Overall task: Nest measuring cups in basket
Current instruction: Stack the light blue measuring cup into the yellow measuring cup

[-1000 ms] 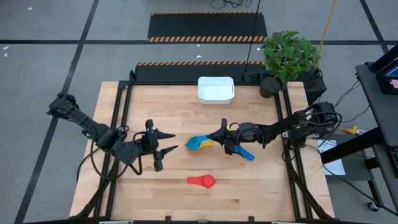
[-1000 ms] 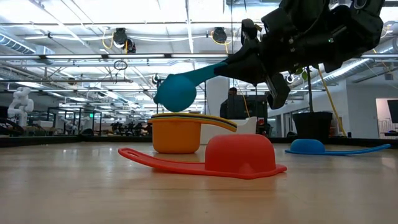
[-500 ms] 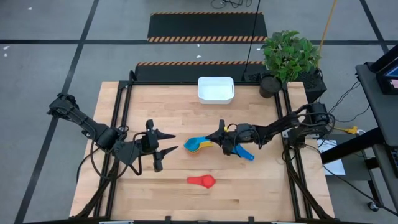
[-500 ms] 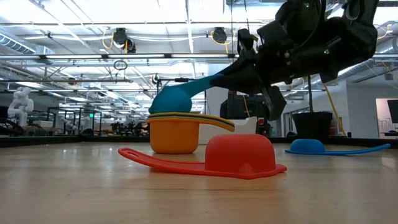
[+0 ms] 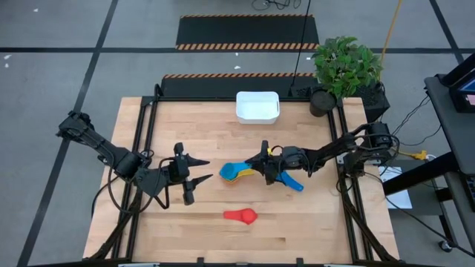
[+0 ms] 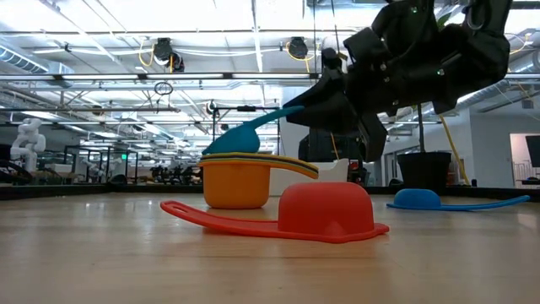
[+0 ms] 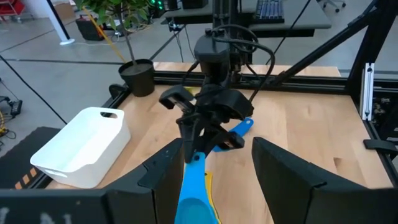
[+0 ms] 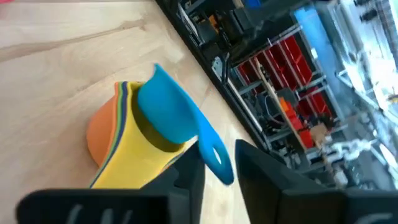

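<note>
Low view: light blue cup (image 6: 240,138) now sits in the stack (image 6: 239,181), right claw (image 6: 314,108) parting narrowly.

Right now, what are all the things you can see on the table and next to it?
light blue cup: one, sitting in the top of the stack, its handle at the right fingers
stack of cups: one, orange outside with yellow and other rims showing, middle of the table
dark blue cup: one, upside down, beside the right arm
red cup: one, upside down, near the front edge
basket: one, white, back of the table, nothing visible inside
plant: one, green, black pot, past the back right corner
left gripper: fingers open, holding nothing, left of the stack
right gripper: fingers at the light blue cup's handle
</note>
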You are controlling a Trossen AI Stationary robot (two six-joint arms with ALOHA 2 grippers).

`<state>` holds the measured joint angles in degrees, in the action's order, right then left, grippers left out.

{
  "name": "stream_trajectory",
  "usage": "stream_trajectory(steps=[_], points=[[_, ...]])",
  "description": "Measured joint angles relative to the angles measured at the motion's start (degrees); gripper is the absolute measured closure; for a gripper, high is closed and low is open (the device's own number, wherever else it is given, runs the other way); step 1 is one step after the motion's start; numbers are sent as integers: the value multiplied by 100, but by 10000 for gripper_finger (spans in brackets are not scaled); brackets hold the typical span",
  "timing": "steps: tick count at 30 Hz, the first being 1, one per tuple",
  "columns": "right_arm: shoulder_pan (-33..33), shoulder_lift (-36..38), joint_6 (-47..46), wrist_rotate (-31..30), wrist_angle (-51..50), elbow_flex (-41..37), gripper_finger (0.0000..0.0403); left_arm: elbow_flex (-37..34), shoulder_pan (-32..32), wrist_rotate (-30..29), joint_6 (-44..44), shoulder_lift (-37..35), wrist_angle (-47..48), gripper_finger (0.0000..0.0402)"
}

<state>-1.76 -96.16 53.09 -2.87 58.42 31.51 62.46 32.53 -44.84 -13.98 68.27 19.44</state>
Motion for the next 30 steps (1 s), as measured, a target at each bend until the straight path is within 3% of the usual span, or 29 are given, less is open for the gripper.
stream_trajectory(steps=[7,30], points=[[24,1,-499,85,-24,0,283,0,1,-1,2,0,2,210],[31,4,-896,302,-215,0,282,0,2,274,-20,0,4,210]])
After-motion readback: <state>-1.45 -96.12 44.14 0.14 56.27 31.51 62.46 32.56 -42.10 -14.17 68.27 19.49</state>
